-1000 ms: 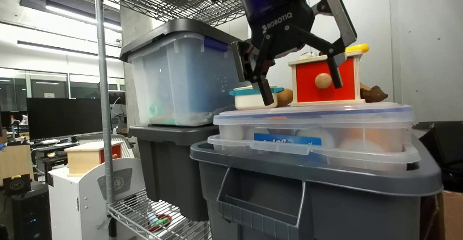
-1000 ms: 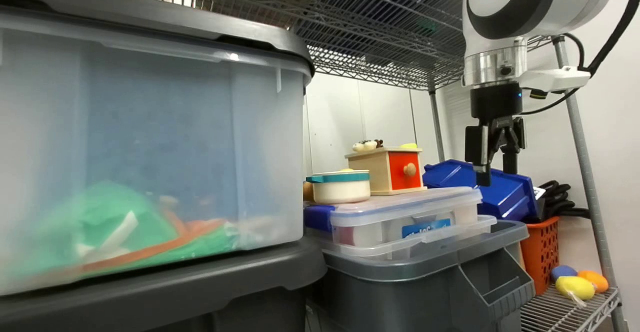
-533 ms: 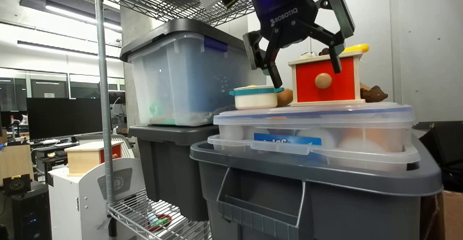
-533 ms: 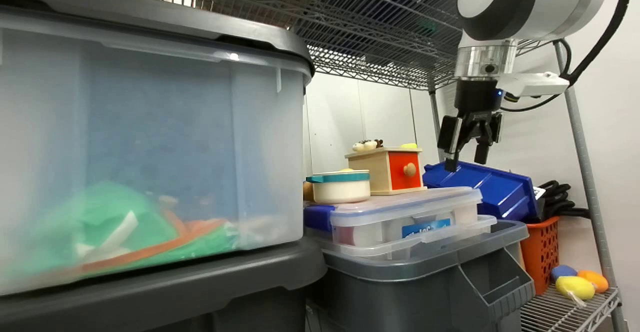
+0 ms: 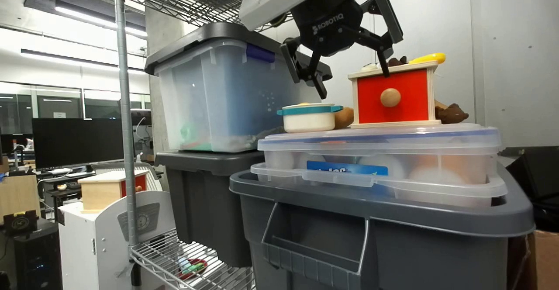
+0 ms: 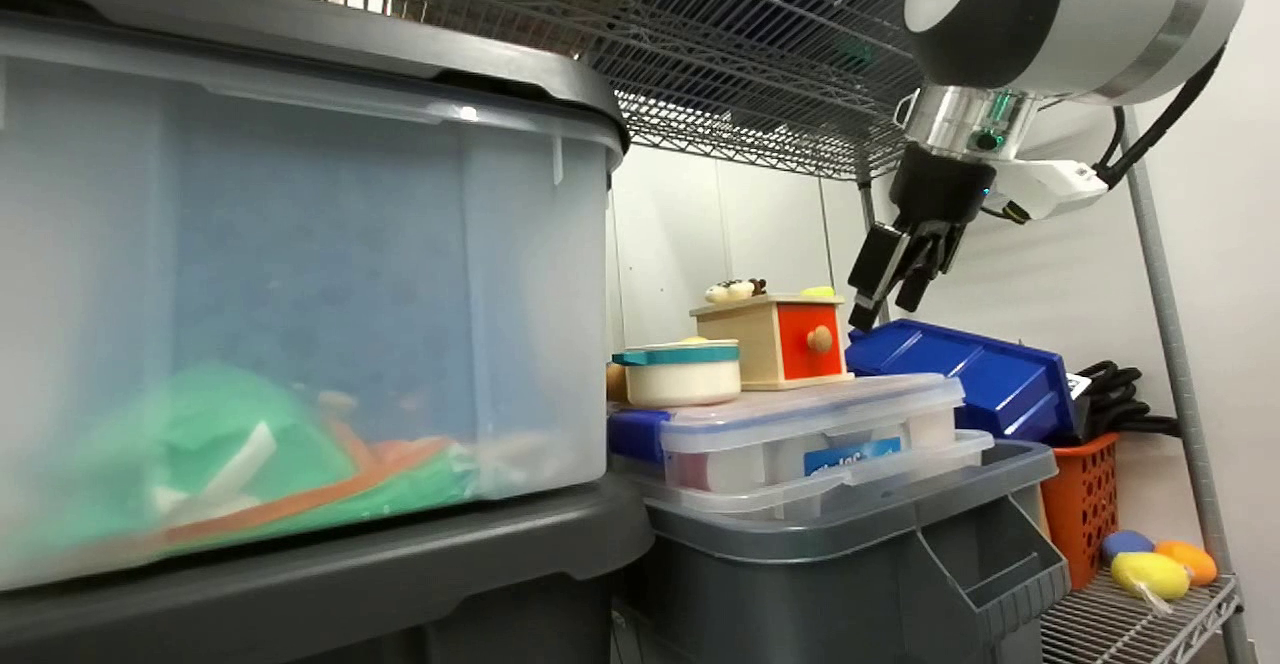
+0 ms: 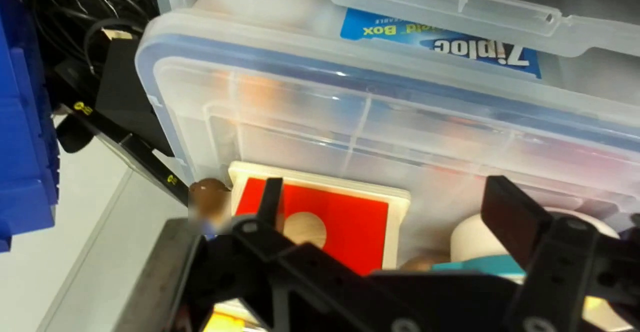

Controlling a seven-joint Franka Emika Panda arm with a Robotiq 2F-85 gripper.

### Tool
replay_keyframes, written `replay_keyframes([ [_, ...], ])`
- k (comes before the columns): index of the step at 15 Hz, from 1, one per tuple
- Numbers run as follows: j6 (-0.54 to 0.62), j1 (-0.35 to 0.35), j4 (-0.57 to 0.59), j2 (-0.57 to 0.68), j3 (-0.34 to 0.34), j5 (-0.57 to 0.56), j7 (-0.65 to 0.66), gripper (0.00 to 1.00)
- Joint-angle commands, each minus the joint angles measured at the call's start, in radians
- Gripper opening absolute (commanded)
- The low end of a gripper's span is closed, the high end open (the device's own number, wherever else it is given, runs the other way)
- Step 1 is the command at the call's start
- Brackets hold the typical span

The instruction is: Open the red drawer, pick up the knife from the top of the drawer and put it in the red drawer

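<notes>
Pale wall (image 5: 519,84) stood beyond my claw (image 5: 354,80), wire shelf (image 6: 700,44) above, strip lights (image 5: 87,17) well off. Below the claw sat the grey tub (image 5: 436,255), bearing the clear tub (image 5: 471,167), its glossy lid (image 7: 280,137) the surface. On that lid, beyond my claw, stood the red drawer (image 5: 411,100), front closed. My jaws stood wide apart. Yellow knife (image 5: 429,58) lay on the drawer's top, beyond them.

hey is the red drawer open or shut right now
Shut: in both exterior views the red drawer sits flush in its pale wooden frame, not pulled out.
</notes>
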Motion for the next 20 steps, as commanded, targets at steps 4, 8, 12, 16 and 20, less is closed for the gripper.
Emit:
replay_keyframes([
  [4,0.032,0.033,-0.025,-0.017,-0.019,0.114,-0.131,1.0],
  [8,0.006,-0.057,-0.01,0.03,0.0,-0.073,0.09,1.0],
  [12,-0.038,-0.136,0.014,0.057,0.013,-0.342,0.373,1.0],
  [16,-0.123,-0.13,0.038,0.045,0.014,-0.43,0.509,1.0],
  [20,-0.214,-0.124,0.055,0.023,0.034,-0.488,0.588,1.0],
])
